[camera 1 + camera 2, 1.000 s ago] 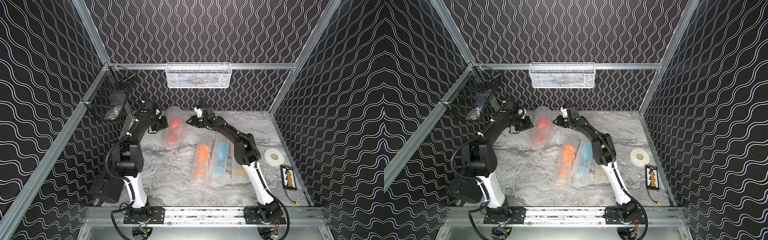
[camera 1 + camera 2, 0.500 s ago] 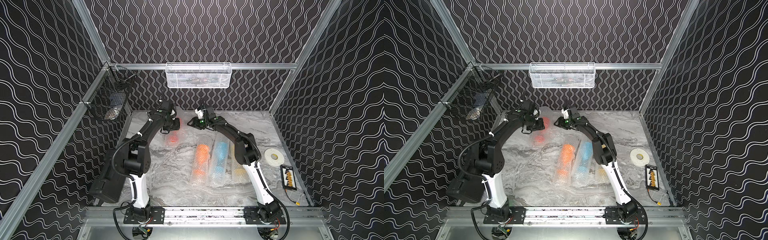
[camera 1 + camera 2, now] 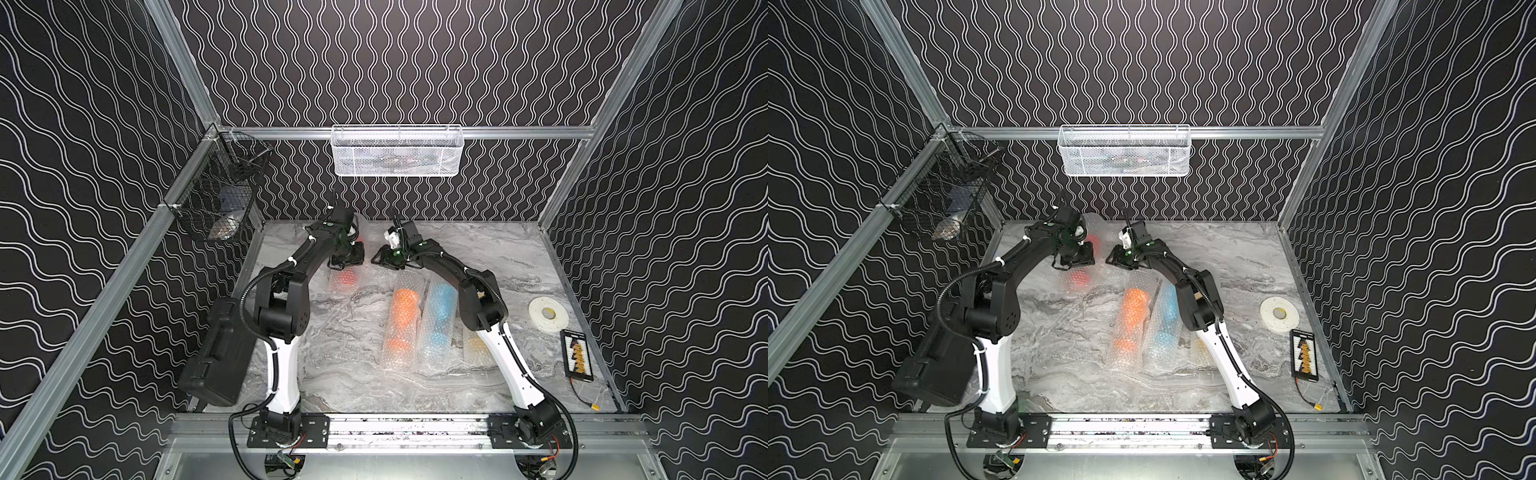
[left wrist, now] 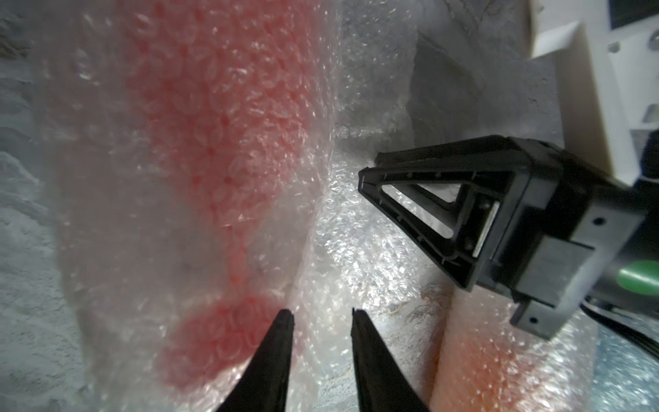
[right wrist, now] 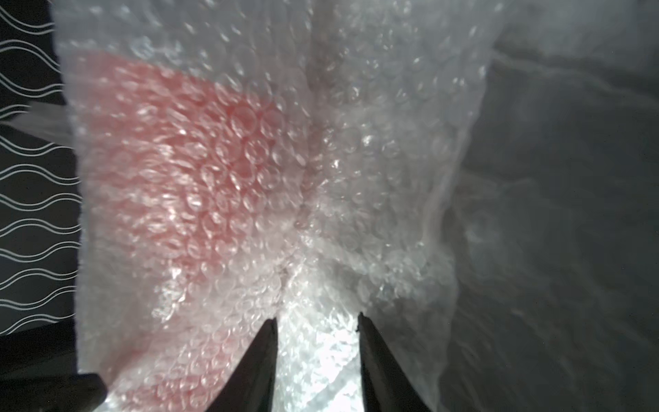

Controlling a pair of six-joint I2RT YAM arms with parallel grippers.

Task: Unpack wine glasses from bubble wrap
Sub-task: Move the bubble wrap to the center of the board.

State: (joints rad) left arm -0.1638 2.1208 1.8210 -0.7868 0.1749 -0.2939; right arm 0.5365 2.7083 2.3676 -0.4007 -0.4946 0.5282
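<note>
At the far end of the counter [image 3: 498, 257]: both claws close in on the red goblet [image 3: 343, 279], lying in its bubble wrap [image 5: 374, 178].
Left claw [image 4: 321, 315]: tips a narrow gap apart, just beside the red foot, nothing visibly nipped.
Right claw [image 5: 316, 319]: partly open over the loose wrap, and the sheet lies on the counter before it!
Nearer the base: orange goblet [image 3: 401, 320], light blue goblet [image 3: 441, 316] and yellow goblet [image 3: 476, 347], wrapped, side by side.
Writing: black card [image 3: 577, 356] at the counter's right edge, marks too small to read.
</note>
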